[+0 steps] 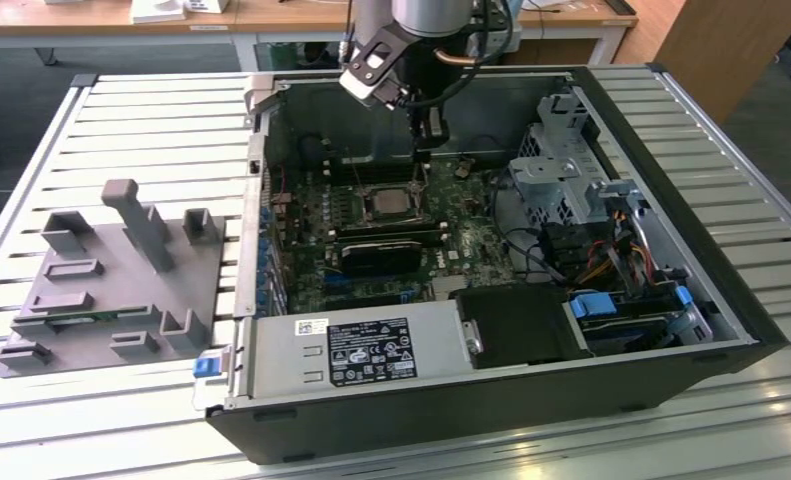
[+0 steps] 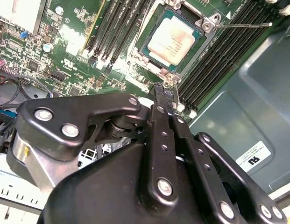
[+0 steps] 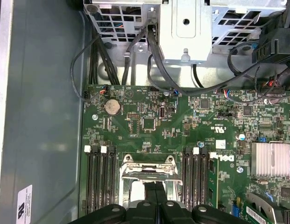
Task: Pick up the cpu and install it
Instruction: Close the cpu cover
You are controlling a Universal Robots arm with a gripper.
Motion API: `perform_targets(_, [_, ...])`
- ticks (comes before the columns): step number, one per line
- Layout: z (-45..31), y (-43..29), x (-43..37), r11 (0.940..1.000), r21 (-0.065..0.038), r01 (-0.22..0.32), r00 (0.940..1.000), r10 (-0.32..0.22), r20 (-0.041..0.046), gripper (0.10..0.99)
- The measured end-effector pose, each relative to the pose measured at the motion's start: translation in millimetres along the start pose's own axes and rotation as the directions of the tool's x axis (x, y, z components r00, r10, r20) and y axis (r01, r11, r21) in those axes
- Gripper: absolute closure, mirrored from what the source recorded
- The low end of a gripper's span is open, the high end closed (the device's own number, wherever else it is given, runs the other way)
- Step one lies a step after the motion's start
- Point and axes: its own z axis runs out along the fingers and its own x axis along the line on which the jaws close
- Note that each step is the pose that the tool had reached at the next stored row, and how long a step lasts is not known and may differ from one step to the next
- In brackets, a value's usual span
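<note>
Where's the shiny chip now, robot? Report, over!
End effector shut, empty, hovering beside the socket. Cpu lying in that socket, not gripped. Memory slots on either side.

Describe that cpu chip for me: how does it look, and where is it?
The cpu is a small flat square with a shiny silver-grey metal top and a thin darker rim. It lies flat in the metal-framed socket on the green motherboard, between rows of black memory slots, inside the open computer case. The gripper, shut and empty, has its tips beside the socket's corner, off the chip's top.
</note>
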Motion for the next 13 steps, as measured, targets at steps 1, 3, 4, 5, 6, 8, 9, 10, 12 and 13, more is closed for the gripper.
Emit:
perform_targets(1, [0.1,0.1,0.0,1.0000,0.000,0.000,1.0000,0.000,-0.0001,0.980])
perform_targets(3, [0.7,1.0,0.0,1.0000,0.000,0.000,1.0000,0.000,-0.0004,0.980])
perform_targets(4, [1.1,1.5,0.0,1.0000,0.000,0.000,1.0000,0.000,-0.0003,0.980])
perform_targets(5, [1.4,2.9,-0.1,1.0000,0.000,0.000,1.0000,0.000,0.0000,0.980])
perform_targets(6, [1.9,4.4,-0.1,1.0000,0.001,0.000,1.0000,0.000,-0.0001,0.980])
perform_targets(8, [2.4,6.5,-0.1,1.0000,0.001,0.000,1.0000,0.000,0.0001,0.980])
perform_targets(9, [2.7,7.6,-0.1,1.0000,0.001,0.000,1.0000,0.000,-0.0001,0.980])
perform_targets(10, [3.0,8.5,-0.2,1.0000,0.001,0.000,1.0000,0.000,0.0000,0.980])
perform_targets(12, [3.3,8.9,-0.2,1.0000,0.001,0.000,1.0000,0.000,0.0000,0.980])
perform_targets(13, [3.6,9.1,-0.2,1.0000,0.001,0.000,1.0000,0.000,0.0000,0.980])
